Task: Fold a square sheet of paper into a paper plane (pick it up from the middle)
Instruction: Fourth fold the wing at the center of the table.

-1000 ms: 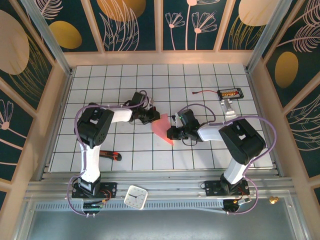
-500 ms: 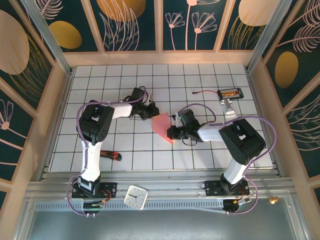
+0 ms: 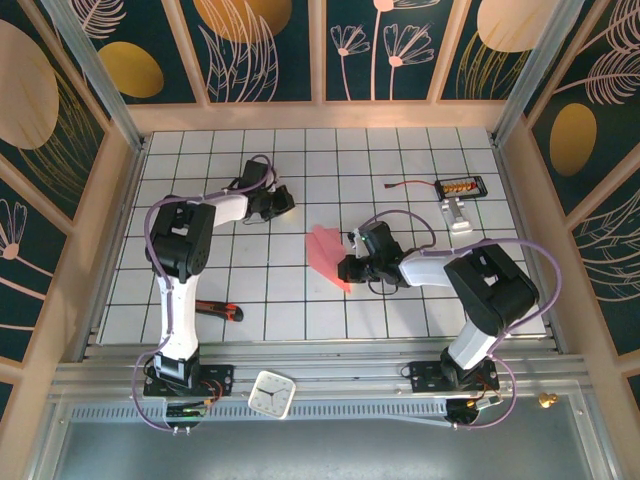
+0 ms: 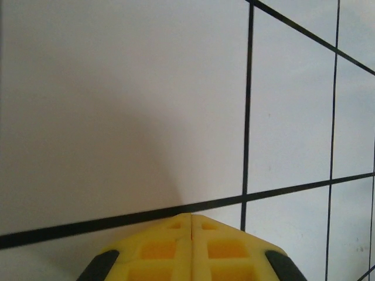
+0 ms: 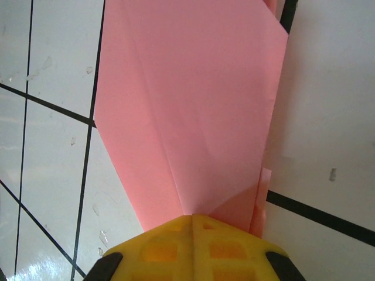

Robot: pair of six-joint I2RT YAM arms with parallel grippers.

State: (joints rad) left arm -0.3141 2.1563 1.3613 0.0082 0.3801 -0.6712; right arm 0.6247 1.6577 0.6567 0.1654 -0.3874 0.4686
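Pinching paper plane (image 5: 193, 105), right end effector (image 5: 191, 218) closed

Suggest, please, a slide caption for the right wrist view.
Yellow right gripper shut on a folded salmon-pink paper sheet over the white black-gridded table.

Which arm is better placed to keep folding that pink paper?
Right: the right gripper is shut on the folded pink paper. The left gripper sits apart over bare tiles, empty.

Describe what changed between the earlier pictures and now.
The left gripper drew back from the pink paper toward the far left, over bare tiles. The right gripper stays shut on the paper; the clock and red-handled tool have not moved.
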